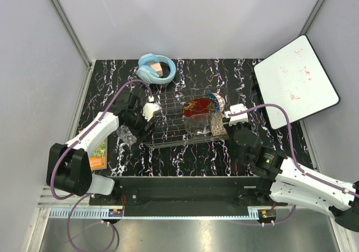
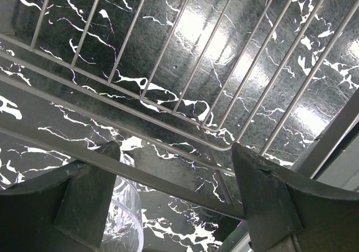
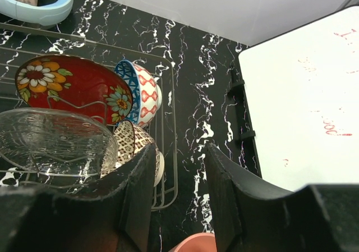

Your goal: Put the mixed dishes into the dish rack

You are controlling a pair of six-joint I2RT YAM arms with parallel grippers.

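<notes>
The red floral plate (image 3: 67, 86) leans in the wire dish rack (image 1: 168, 126) (left claw (image 2: 176, 151) wide, right claw (image 3: 180, 151) unclear).

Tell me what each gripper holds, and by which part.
Left gripper: nothing, jaws open over the silver wire dish rack. Right gripper: cannot tell; a pink plastic cup shows low between its jaws.
</notes>
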